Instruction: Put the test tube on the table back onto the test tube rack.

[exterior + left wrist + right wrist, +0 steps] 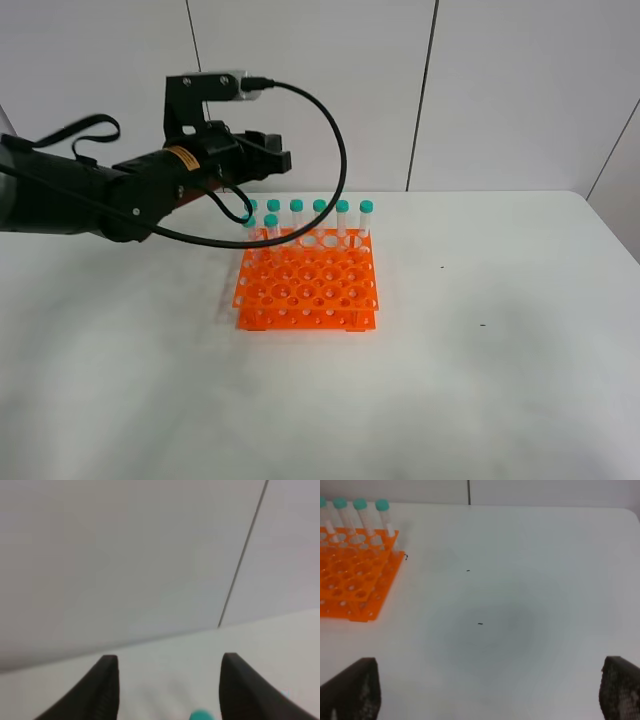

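Observation:
The orange test tube rack (308, 285) stands in the middle of the white table (480, 360). Several test tubes (319, 215) with teal caps stand upright in its back rows; none shows lying on the table. My left gripper (278, 155) hovers above the rack's back left corner. In the left wrist view its black fingers (107, 685) stand apart around empty air, so the left gripper (170, 656) is open, and one teal cap (200, 715) peeks in just below the gap. My right gripper (492, 659) is open wide over bare table, well to the right of the rack (350, 580).
White wall panels rise behind the table's far edge. A black cable (330, 130) loops from the left wrist camera down past the rack's back left. A few tiny dark specks (480, 624) mark the tabletop to the right of the rack.

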Tool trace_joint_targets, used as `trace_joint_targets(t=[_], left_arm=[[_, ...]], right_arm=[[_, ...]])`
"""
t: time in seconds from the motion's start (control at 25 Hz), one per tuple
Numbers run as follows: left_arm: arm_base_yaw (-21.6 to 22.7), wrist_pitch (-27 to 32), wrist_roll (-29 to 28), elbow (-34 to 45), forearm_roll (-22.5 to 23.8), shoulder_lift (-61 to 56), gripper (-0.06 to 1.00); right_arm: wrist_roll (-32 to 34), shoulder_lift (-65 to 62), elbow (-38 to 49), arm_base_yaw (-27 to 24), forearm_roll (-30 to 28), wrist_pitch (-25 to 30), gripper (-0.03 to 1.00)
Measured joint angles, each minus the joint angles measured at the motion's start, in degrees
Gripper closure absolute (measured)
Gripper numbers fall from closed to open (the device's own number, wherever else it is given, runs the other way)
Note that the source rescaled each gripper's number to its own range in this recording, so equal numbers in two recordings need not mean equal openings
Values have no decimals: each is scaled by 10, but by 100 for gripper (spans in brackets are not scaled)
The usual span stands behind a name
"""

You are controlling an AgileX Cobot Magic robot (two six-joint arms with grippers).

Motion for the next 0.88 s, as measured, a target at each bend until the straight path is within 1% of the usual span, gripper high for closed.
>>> trace_joint_targets(t=[0.08, 0.12, 0.16, 0.2, 0.28, 0.32, 0.36, 0.44, 0.52, 0.56, 0.64, 0.88], left_arm=[[0, 37, 9, 0, 0, -41, 48], [0, 55, 15, 0, 0, -57, 47], [0, 80, 19, 0, 0, -75, 44], [0, 108, 25, 0, 0, -93, 39], [0, 165, 32, 0, 0, -122, 21], [0, 200, 33, 0, 0, -135, 14], [0, 239, 33, -2, 0, -145, 8], [0, 320, 33, -16, 0, -152, 3], [0, 412, 39, -45, 0, -148, 2], [2, 449, 47, -61, 2, -142, 2], [8, 530, 61, -110, 2, -120, 2], [39, 735, 72, -258, 2, -24, 2]], right_arm=[[0, 0, 0, 0, 0, 0, 3], [0, 0, 0, 0, 0, 0, 3], [0, 0, 0, 0, 0, 0, 3], [0, 0, 0, 0, 0, 0, 3], [0, 0, 0, 0, 0, 0, 3], [0, 0, 0, 0, 0, 0, 3], [0, 0, 0, 0, 0, 0, 3], [0, 0, 0, 0, 0, 0, 3], [0, 0, 0, 0, 0, 0, 3], [0, 0, 0, 0, 0, 0, 3], [0, 0, 0, 0, 0, 0, 3], [0, 0, 0, 0, 0, 0, 3]])
